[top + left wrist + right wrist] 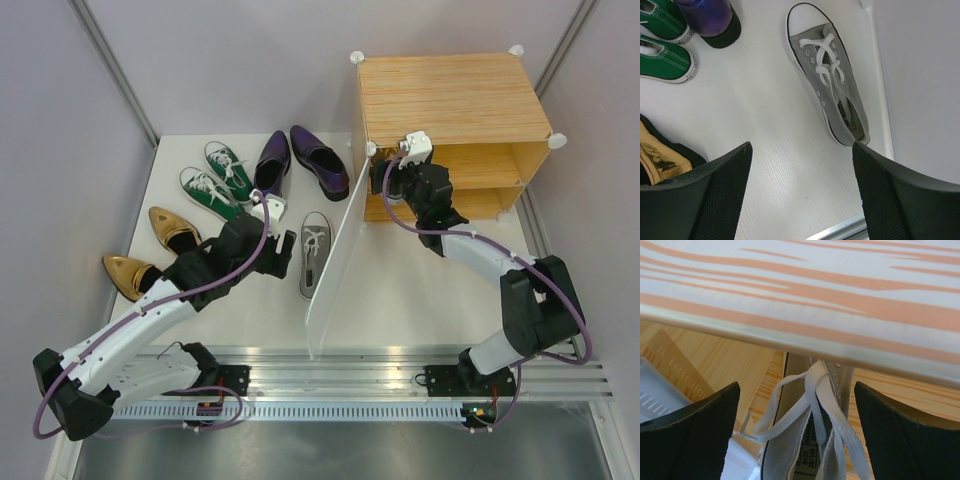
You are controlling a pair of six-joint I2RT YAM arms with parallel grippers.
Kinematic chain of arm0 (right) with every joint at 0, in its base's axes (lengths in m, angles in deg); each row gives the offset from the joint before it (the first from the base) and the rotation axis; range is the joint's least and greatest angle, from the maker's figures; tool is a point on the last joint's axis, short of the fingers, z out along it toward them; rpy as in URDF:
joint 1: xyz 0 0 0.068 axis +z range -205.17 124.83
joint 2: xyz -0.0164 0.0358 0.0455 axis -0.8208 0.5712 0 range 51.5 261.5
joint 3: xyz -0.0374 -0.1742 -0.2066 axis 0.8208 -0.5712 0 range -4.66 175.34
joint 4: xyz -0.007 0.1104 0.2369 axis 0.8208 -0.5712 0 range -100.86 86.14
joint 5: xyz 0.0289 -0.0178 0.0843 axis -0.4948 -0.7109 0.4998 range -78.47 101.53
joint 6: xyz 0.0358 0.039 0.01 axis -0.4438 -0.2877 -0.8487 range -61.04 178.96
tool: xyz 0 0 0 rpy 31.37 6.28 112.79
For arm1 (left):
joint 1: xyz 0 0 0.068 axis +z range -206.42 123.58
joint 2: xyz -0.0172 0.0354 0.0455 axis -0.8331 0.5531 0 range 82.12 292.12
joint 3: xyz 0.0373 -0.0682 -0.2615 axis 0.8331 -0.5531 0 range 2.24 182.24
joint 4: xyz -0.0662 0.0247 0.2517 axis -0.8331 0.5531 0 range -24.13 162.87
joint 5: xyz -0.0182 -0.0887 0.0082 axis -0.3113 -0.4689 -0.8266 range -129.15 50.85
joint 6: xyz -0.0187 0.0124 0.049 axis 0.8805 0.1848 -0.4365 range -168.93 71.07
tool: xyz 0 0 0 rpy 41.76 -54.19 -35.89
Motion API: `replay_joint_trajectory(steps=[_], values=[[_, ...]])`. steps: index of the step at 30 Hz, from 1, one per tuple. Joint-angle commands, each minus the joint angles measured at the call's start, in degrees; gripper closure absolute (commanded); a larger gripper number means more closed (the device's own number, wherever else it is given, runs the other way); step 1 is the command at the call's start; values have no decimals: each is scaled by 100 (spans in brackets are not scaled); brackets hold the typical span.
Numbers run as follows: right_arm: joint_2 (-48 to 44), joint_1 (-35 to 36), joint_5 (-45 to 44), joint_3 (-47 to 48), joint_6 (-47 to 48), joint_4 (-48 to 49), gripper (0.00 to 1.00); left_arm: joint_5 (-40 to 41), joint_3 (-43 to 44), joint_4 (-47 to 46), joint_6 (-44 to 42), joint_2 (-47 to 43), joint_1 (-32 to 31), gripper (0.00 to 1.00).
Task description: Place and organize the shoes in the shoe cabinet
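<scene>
One grey sneaker (313, 252) (830, 75) lies on the white table beside the shoe cabinet's open white door (335, 265). My left gripper (283, 250) (801, 150) hovers open just left of its heel, with nothing between the fingers. The other grey sneaker (805, 440) rests on the upper shelf of the shoe cabinet (450, 95). My right gripper (385, 180) (796, 390) reaches in there, its jaws wide open on either side of the shoe. Green sneakers (215, 180), purple shoes (300, 158) and gold shoes (150, 250) lie on the table's left half.
The door panel (920, 75) stands on edge between the two arms, close to the right of the left gripper. The cabinet's top edge (815, 305) hangs low over the right gripper. Grey walls enclose the table on the left and at the back.
</scene>
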Motion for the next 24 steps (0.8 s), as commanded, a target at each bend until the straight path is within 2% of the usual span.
replay_joint_trajectory(steps=[1, 10, 12, 16, 24], values=[[-433, 17, 11, 224, 56, 543, 2, 45, -16, -176, -174, 13, -2, 16], [-732, 8, -279, 1481, -331, -1451, 2, 45, -16, -185, -183, 13, 6, 16], [-776, 17, -271, 1534, -366, -1612, 2, 45, -16, -176, -183, 13, 6, 16], [-881, 8, -262, 1456, -427, -1876, 2, 36, -16, -185, -183, 13, -2, 16], [-1408, 17, -165, 534, -550, -1648, 2, -8, -16, -185, -174, 48, 6, 16]])
